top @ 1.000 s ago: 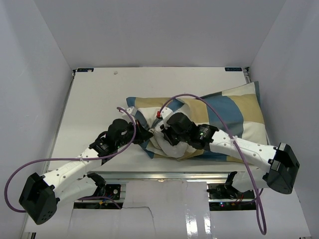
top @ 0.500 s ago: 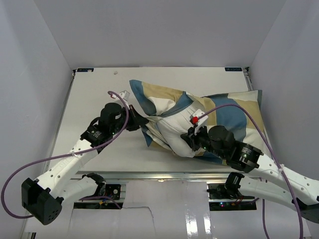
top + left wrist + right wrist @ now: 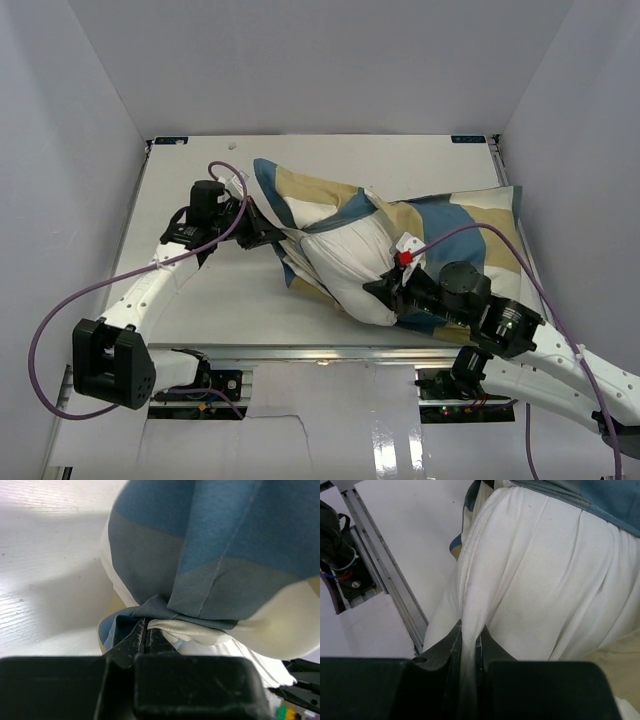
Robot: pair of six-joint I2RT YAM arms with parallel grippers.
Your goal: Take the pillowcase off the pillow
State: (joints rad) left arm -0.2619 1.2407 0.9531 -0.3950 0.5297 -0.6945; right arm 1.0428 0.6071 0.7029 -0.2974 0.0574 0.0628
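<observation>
White cotton of the pillow (image 3: 350,262) bulges out of the pillowcase (image 3: 455,225) mouth. The rest of the pillow sits inside the cover, which bunches over the pillow's far side and trails to its right. I est. approx. half the extraction is left.

Tool state:
- L gripper (image 3: 146,630): jaws pinched tight on a gathered hem of the pillowcase, blue + cream cloth between them, well left of the pillow's bare end.
- R gripper (image 3: 468,639): jaws narrow, clamped on a thin pleat of white pillow cloth at the pillow's near end.

Failure modes, as I judge them:
1. R grip slips. Cause: only a slim fold of skin is held, no stuffing. A hard pull could strip the pleat out of the jaws.
2. L grip lets go. Cause: the hem is bunched, not flat, so layers may creep out under load.
3. Cover travels w/ the pillow. Cause: the mouth is cinched around the pillow's widest part. If both arms don't pull opposite ways, the whole bundle slides.
4. Pillow goes off the near side. Cause: the aluminium rail (image 3: 380,560) lies just beyond the pillow's near end, so a long R pull drags cloth over it and may snag.
5. Seam strain. Cause: the cloth looks taut at the L pinch.
</observation>
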